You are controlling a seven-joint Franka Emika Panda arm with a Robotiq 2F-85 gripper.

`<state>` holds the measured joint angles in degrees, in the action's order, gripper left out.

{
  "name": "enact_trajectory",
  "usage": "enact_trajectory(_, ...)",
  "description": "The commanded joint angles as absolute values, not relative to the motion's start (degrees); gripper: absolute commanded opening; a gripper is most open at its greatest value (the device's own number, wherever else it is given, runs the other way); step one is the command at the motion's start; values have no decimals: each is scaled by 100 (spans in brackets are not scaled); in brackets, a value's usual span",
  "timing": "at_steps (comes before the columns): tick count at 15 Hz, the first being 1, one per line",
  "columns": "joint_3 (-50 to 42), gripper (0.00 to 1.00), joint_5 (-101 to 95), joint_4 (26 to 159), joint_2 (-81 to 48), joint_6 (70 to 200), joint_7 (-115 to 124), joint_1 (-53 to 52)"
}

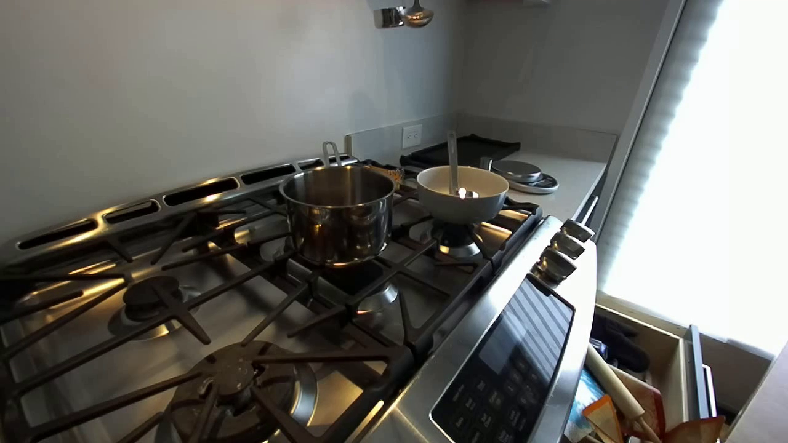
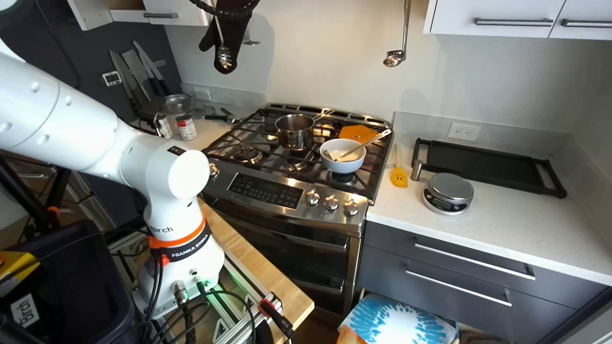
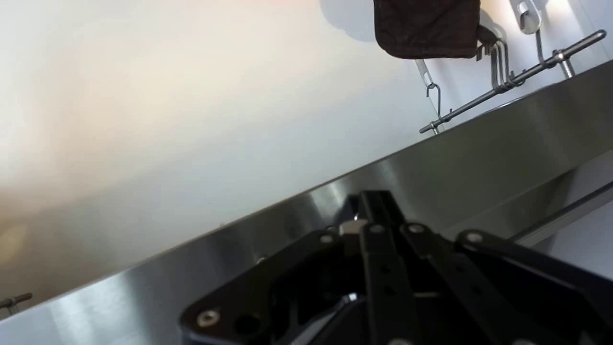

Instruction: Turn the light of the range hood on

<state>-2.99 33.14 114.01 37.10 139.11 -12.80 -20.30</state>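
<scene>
The range hood (image 3: 488, 172) shows in the wrist view as a slanted brushed steel band; I take it to be the hood's edge. My gripper (image 3: 375, 203) is in front of this band, with its black fingertips together and nothing seen between them. Whether the tips touch the steel I cannot tell. A few small round details sit on the steel by the fingers, partly hidden. The lamp itself is out of view. Warm yellowish light glints on the stove (image 1: 212, 198) in both exterior views (image 2: 330, 131), and the wall has a warm tint. The gripper is outside both exterior views.
A hanging rail (image 3: 507, 86) with hooks and a dark mitt (image 3: 426, 28) are near the steel band. On the stove stand a steel pot (image 2: 295, 133) and a white bowl (image 2: 343, 165) with a ladle. The arm (image 2: 143, 157) reaches up out of frame. Upper cabinets (image 2: 507, 14) flank the wall.
</scene>
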Motion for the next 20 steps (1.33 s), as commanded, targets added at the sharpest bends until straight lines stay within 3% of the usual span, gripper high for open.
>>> enact_trajectory(1, -409, 0, 3319, 11339, 3764, 13400, -1241, -2019)
enact_trajectory(5, -756, 0, 3269, 11418, 4201, 12285, -1297, -1856)
enact_trajectory(9, -679, 0, 2438, 11638, 4251, 11380, -1089, -1057)
enact_trajectory(20, 27, 0, 133, 14137, 4218, 11803, -734, 173)
